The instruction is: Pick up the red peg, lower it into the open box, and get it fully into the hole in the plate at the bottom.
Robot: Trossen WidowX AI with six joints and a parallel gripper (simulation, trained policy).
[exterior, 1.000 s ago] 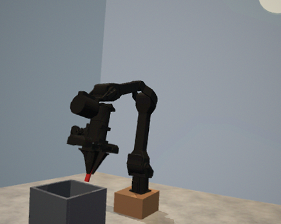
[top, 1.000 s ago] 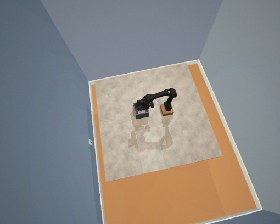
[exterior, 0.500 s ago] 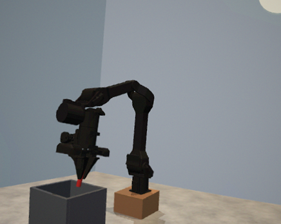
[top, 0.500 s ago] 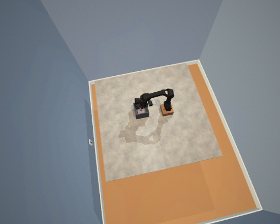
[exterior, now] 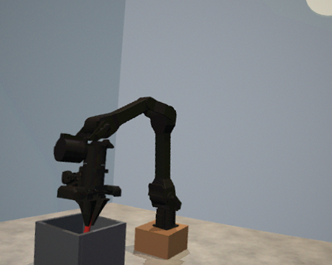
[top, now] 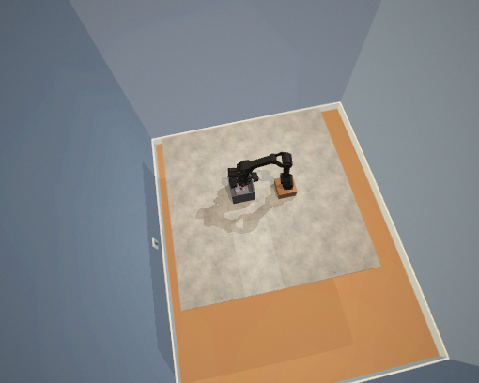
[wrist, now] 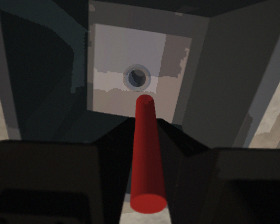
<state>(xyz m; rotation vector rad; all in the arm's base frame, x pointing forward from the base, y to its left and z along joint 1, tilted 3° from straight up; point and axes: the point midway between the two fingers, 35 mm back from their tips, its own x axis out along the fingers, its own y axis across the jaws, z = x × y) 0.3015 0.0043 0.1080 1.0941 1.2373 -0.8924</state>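
Note:
The red peg (exterior: 87,229) (wrist: 147,155) is held between the fingers of my gripper (exterior: 88,223) (wrist: 145,124), which is shut on it. The fingertips are at about the height of the open box's rim, and the peg's lower end reaches into the dark grey box (top: 243,197) (exterior: 56,249). In the wrist view the light plate (wrist: 112,50) lies at the box bottom, with a round hole (wrist: 137,77) in it. The peg's far end appears just below the hole in that view, apart from it. In the exterior view the box walls hide the peg's lower end.
The arm's base stands on an orange-brown block (top: 286,191) (exterior: 151,243) beside the box. The box walls (wrist: 225,65) rise around the peg on all sides. A mottled grey mat (top: 310,235) lies under the box and the block, on an orange floor (top: 282,338).

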